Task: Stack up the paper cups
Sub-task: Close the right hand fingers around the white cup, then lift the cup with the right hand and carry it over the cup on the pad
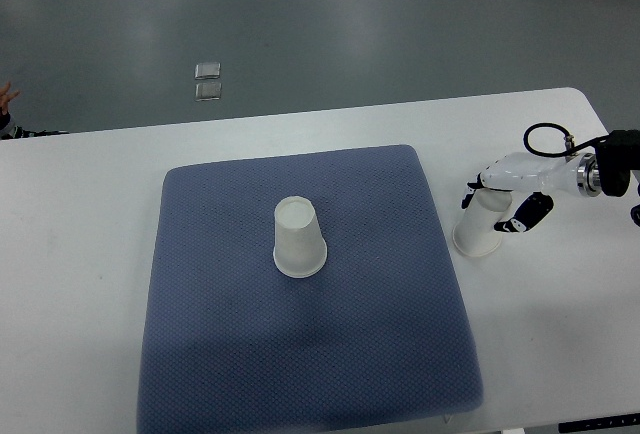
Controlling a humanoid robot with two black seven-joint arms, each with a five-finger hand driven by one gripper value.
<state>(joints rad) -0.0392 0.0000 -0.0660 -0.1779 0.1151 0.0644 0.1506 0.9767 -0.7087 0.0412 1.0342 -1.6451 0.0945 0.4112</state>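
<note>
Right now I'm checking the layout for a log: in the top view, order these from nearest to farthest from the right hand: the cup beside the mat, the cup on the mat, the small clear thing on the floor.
1. Cup beside the mat: in the right hand, on the white table.
2. Cup on the mat: upside down at the mat's middle.
3. Small clear thing: on the floor beyond the table.
</note>
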